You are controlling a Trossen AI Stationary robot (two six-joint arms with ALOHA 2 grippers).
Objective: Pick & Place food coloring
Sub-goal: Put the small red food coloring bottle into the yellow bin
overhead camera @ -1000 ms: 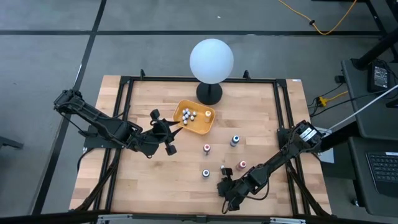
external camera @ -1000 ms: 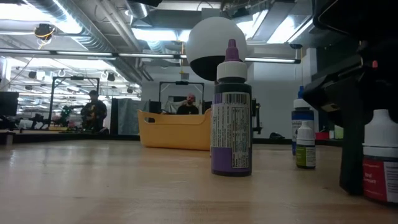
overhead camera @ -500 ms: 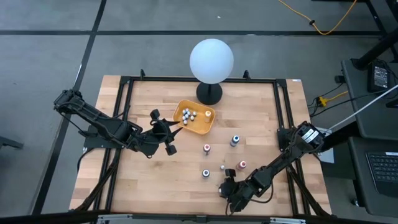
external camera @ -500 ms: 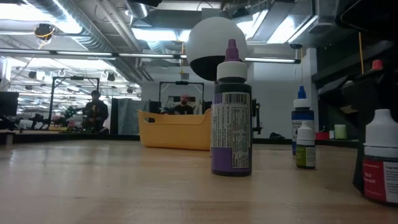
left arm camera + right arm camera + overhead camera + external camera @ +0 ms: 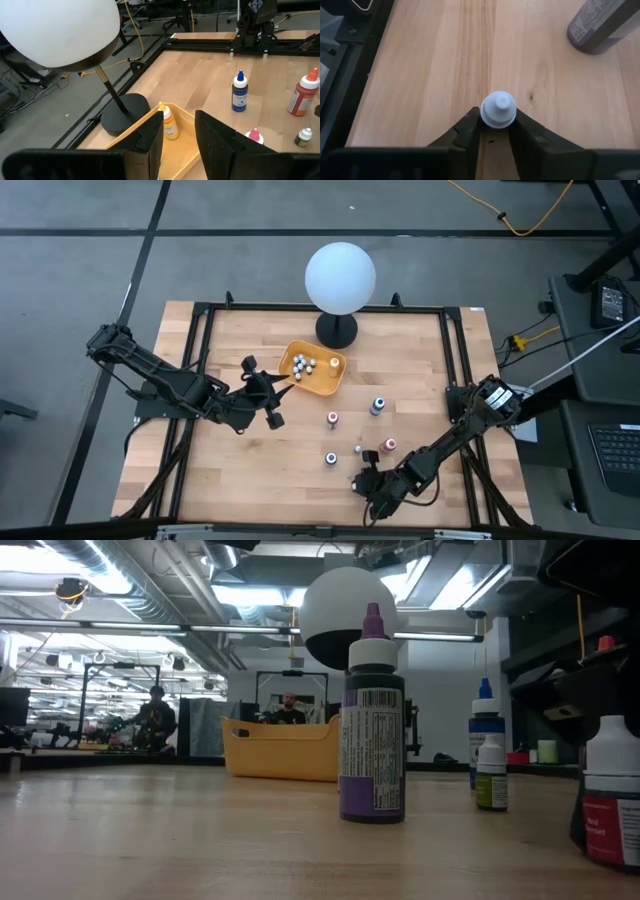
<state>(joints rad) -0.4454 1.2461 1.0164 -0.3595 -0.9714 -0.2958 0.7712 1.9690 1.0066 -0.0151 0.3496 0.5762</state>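
Several food coloring bottles stand on the wooden table: a purple one (image 5: 331, 459) (image 5: 372, 730), a blue one (image 5: 377, 406), a pink-topped one (image 5: 332, 418), a red one (image 5: 390, 445) and a tiny one (image 5: 359, 448). More bottles lie in the yellow-orange tray (image 5: 325, 388). My right gripper (image 5: 363, 478) (image 5: 497, 127) is near the table's near edge, shut on a white-capped bottle (image 5: 611, 802). My left gripper (image 5: 272, 390) (image 5: 177, 135) is open by the tray's left rim, and it touches nothing. My right gripper pinches the white cap (image 5: 498, 107) of a small red-labelled bottle between its two fingers, one on each side. The fingers come slanting down from the table's right. The bottle stands upright on the table in the low view.
A big white globe lamp on a black base (image 5: 340, 277) stands at the far edge behind the tray. A black metal frame (image 5: 200, 360) runs around the tabletop. Bare wood lies left of the purple bottle. People show in the room beyond the table.
My right gripper has drawn back a little toward the near edge. In the low view its dark finger has left the spot just left of the white-capped bottle. The bottles and my left arm have kept still.
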